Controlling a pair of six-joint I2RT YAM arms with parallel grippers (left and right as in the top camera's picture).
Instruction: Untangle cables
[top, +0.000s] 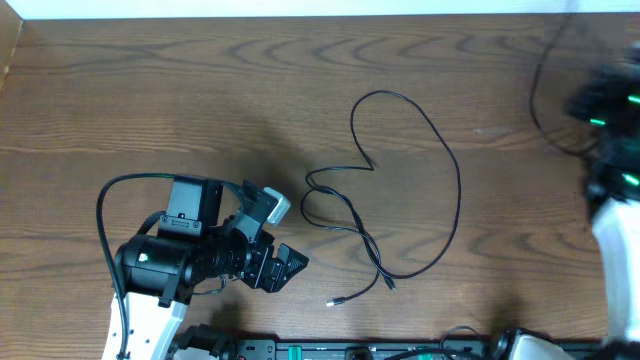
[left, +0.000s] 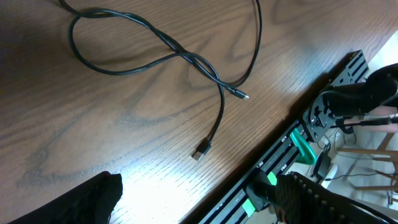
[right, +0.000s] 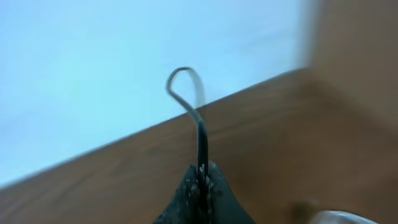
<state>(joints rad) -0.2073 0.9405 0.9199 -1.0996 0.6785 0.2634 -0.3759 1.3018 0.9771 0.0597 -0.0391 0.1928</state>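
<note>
A thin black cable (top: 455, 190) lies on the wooden table in a large loop, with a small crossed tangle (top: 325, 200) on its left. Its two plug ends (top: 332, 300) lie near the front edge. In the left wrist view the cable (left: 180, 53) and a plug (left: 199, 152) lie ahead of my left gripper (left: 199, 185), which is open and empty. In the overhead view the left gripper (top: 285, 268) sits just left of the plugs. My right gripper (right: 202, 177) is shut on another black cable (right: 200, 134), which curls into a small loop above it. The right arm (top: 605, 105) is blurred at the far right.
A black strand (top: 538, 95) hangs near the right arm at the back right. A black rail with green parts (left: 298, 149) runs along the table's front edge. The table's back edge (right: 249, 93) meets a pale wall.
</note>
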